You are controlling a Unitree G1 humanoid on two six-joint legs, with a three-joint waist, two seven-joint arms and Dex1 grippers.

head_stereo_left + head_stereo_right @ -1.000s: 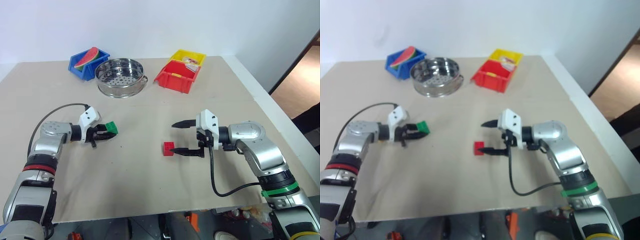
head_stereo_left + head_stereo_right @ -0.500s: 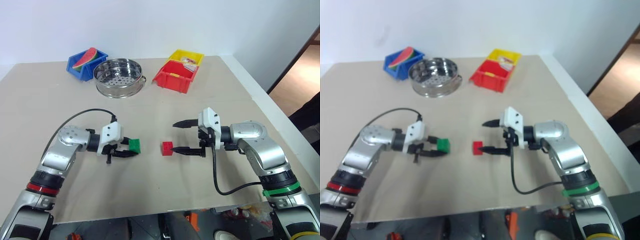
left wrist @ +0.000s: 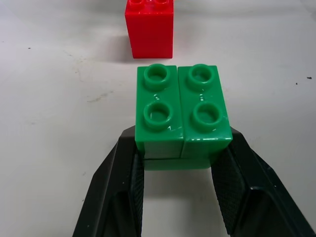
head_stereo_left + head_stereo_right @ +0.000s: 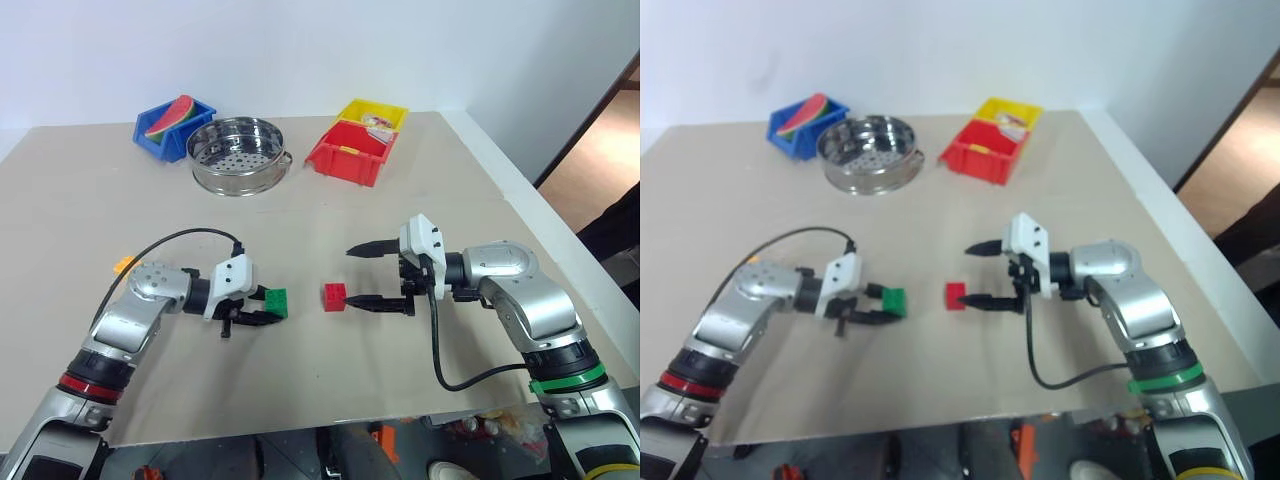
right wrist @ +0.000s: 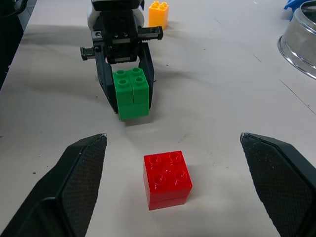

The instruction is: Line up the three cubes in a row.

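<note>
My left gripper [image 4: 268, 309] is shut on the green cube [image 4: 275, 300], gripping its lower half by both sides low over the table. The red cube [image 4: 335, 296] stands on the table a short gap to the right of the green one [image 3: 181, 116]. My right gripper [image 4: 358, 276] faces left and is open, with the red cube [image 5: 167, 178] just beyond its fingertips, nearer the front finger. The orange-yellow cube [image 4: 125, 265] sits on the table behind my left forearm, far left of the other two.
At the back of the table stand a steel steamer pot [image 4: 240, 155], a blue bin [image 4: 160, 130] holding a watermelon slice, a red bin [image 4: 352, 155] and a yellow bin [image 4: 378, 112]. The table's right edge [image 4: 560, 250] runs close behind my right arm.
My left gripper has carried the green cube to the right and nearer, stopping close beside the red cube. The orange-yellow cube has come into sight behind that arm. The right gripper stayed still.
</note>
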